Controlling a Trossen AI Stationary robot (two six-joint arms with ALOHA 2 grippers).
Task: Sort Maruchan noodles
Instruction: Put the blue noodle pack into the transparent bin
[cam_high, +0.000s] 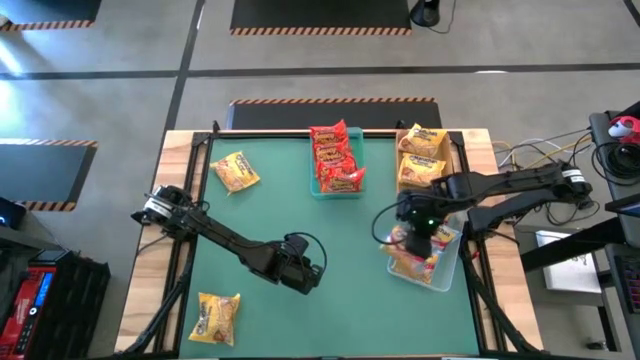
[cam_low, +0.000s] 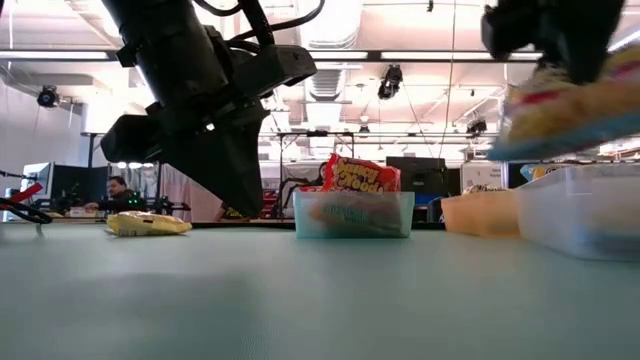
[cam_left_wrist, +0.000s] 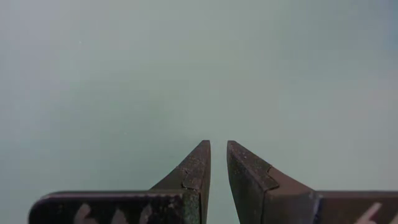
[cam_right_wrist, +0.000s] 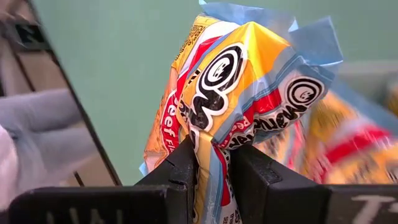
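The noodles are crinkly square packets. Red ones (cam_high: 336, 160) fill the teal tray (cam_high: 322, 190), and yellow-orange ones (cam_high: 424, 152) fill the tan tray (cam_high: 404, 182). Yellow-white ones (cam_high: 412, 264) lie in the clear tray (cam_high: 446, 272). Two yellow-orange packets lie flat and loose on the green mat, one far left (cam_high: 235, 171) and one near left (cam_high: 218, 316). My right gripper (cam_high: 420, 232) hangs over the clear tray, shut on a yellow-white packet (cam_right_wrist: 242, 81). My left gripper (cam_left_wrist: 219, 144) is shut and holds nothing, low over bare mat at the table's middle (cam_high: 305, 272). My right gripper pinches the yellow-white packet between its two fingers at a crumpled fold of the wrapper (cam_right_wrist: 214, 134), coming from above and pointing down. The packet (cam_low: 570, 110) hangs below the fingers, lifted clear above the clear tray's rim (cam_low: 580, 172).
The three trays stand along the mat's far and right sides. Open green mat (cam_high: 300, 215) lies between the arms. Cables and equipment sit off the table's right edge (cam_high: 610, 150). A person sits in the room far behind the table (cam_low: 118, 190).
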